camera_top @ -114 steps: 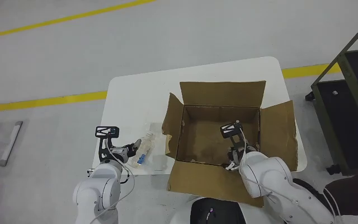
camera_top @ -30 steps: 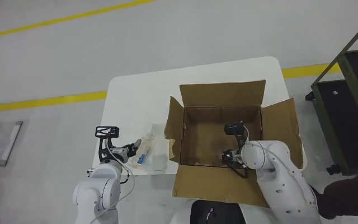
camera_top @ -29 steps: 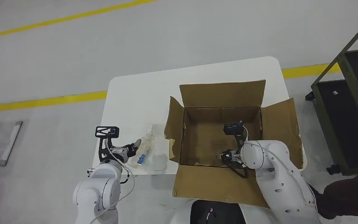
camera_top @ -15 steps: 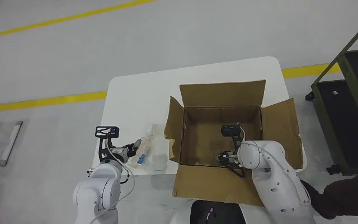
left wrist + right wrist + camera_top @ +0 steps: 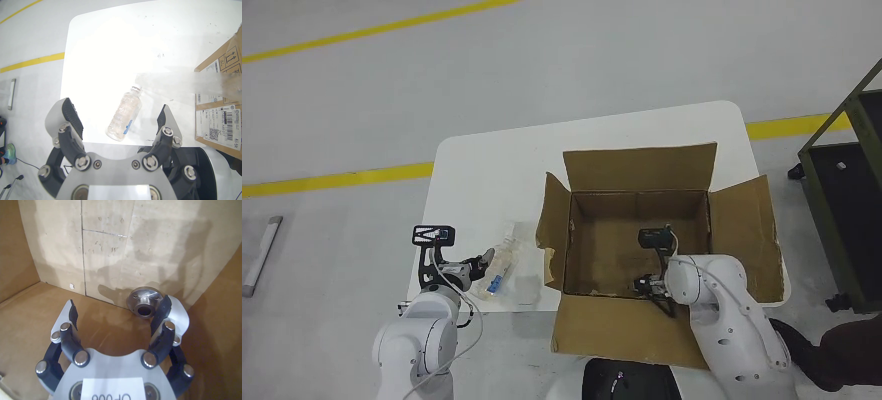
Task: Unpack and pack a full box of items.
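An open cardboard box [image 5: 640,165] stands on the white table [image 5: 492,175]. My right gripper [image 5: 118,308] is low inside it, near the front wall, open. A round metal flange hub [image 5: 144,303] lies on the box floor against a wall, just beside one of its fingertips [image 5: 164,306], not between them. From above, the right gripper [image 5: 649,285] sits deep in the box. Left of the box, a clear plastic bottle [image 5: 124,115] with a blue label strip lies on the table. My left gripper [image 5: 117,111] hovers over it, open; seen from above, this gripper [image 5: 482,264] is at the bottle [image 5: 502,266].
A clear plastic sheet [image 5: 170,81] lies by the bottle's neck, reaching toward the labelled box side [image 5: 217,123]. The box flaps [image 5: 742,240] are spread outward. A dark cart [image 5: 842,180] stands off the table's right end. The bottle lies close to the table's front edge.
The right gripper went from the box's front rim down into the box and drifted slightly left. The box shifted a little. The left arm and bottle stayed put.
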Robot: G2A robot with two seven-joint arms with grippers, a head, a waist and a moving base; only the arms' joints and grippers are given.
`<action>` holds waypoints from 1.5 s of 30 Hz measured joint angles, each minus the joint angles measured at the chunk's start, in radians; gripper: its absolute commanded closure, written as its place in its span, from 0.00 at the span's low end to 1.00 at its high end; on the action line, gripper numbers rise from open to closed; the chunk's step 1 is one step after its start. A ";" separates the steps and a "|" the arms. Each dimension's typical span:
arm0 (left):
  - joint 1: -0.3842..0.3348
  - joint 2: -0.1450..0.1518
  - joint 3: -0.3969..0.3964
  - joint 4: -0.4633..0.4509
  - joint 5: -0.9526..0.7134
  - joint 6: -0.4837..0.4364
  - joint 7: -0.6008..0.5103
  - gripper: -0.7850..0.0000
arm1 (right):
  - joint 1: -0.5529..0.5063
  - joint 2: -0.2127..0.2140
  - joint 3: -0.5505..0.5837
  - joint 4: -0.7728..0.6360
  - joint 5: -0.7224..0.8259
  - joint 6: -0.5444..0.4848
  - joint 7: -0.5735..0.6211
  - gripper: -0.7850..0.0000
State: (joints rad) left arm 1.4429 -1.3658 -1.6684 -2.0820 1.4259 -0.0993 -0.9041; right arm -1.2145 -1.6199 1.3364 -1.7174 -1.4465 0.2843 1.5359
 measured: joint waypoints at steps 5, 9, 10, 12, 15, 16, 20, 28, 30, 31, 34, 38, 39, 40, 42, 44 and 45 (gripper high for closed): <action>0.000 0.000 0.000 0.000 0.000 0.000 0.000 0.00 | 0.008 -0.011 0.008 0.018 -0.001 0.000 0.000 0.00; 0.000 0.000 0.000 0.000 0.000 0.000 0.000 0.00 | 0.011 -0.019 0.011 0.021 -0.002 0.000 0.000 0.00; 0.000 0.000 0.000 0.000 0.000 0.000 0.000 0.00 | 0.010 -0.020 0.012 0.019 -0.001 0.000 0.000 0.00; 0.000 0.000 0.000 0.000 0.000 0.000 0.000 0.00 | 0.010 -0.023 0.014 0.014 0.000 0.000 0.000 0.00; 0.000 0.000 0.000 0.000 0.000 0.000 0.000 0.00 | 0.011 -0.026 0.014 -0.007 0.010 0.001 -0.001 0.00; 0.000 0.000 0.000 0.000 0.000 0.000 0.000 0.00 | 0.011 -0.027 0.016 -0.016 0.017 0.004 -0.004 0.00; 0.000 0.000 0.000 0.000 0.000 0.000 0.000 0.00 | 0.010 -0.028 0.018 -0.045 0.037 0.018 -0.018 0.00; 0.000 0.000 0.000 0.000 0.000 0.000 0.000 0.00 | -0.021 -0.022 0.001 -0.061 -0.027 0.000 0.000 0.00; 0.000 0.000 0.000 0.000 0.000 0.000 0.000 0.00 | -0.034 -0.021 0.006 -0.073 -0.031 0.000 0.000 0.00; 0.000 0.000 0.000 0.000 0.000 0.000 0.000 0.00 | -0.037 -0.021 0.008 -0.074 -0.033 0.000 0.000 0.00; 0.000 0.000 0.000 0.000 0.000 0.000 0.000 0.00 | -0.041 -0.022 0.013 -0.063 -0.034 0.000 0.000 0.00; 0.000 0.000 0.000 0.000 0.000 0.000 0.000 0.00 | -0.035 -0.026 0.023 -0.048 -0.025 0.000 0.000 0.00; 0.000 0.000 0.000 0.000 0.000 0.000 0.000 0.00 | -0.033 -0.028 0.025 -0.045 -0.026 0.000 0.000 0.00; 0.000 0.000 0.000 0.000 0.000 0.000 0.000 0.00 | -0.031 -0.029 0.026 -0.043 -0.028 0.000 0.000 0.00; 0.000 0.000 0.000 0.000 0.000 0.000 0.000 0.00 | -0.029 -0.032 0.027 -0.043 -0.035 0.001 -0.001 0.00; 0.000 0.000 0.000 0.000 0.000 0.000 0.000 0.00 | -0.029 -0.034 0.028 -0.044 -0.038 0.004 -0.004 0.00; 0.000 0.000 0.000 0.000 0.000 0.000 0.000 0.00 | -0.029 -0.035 0.029 -0.045 -0.042 0.006 -0.006 0.00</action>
State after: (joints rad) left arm 1.4429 -1.3658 -1.6684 -2.0820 1.4259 -0.0993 -0.9041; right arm -1.2437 -1.6553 1.3650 -1.7621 -1.4885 0.2904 1.5296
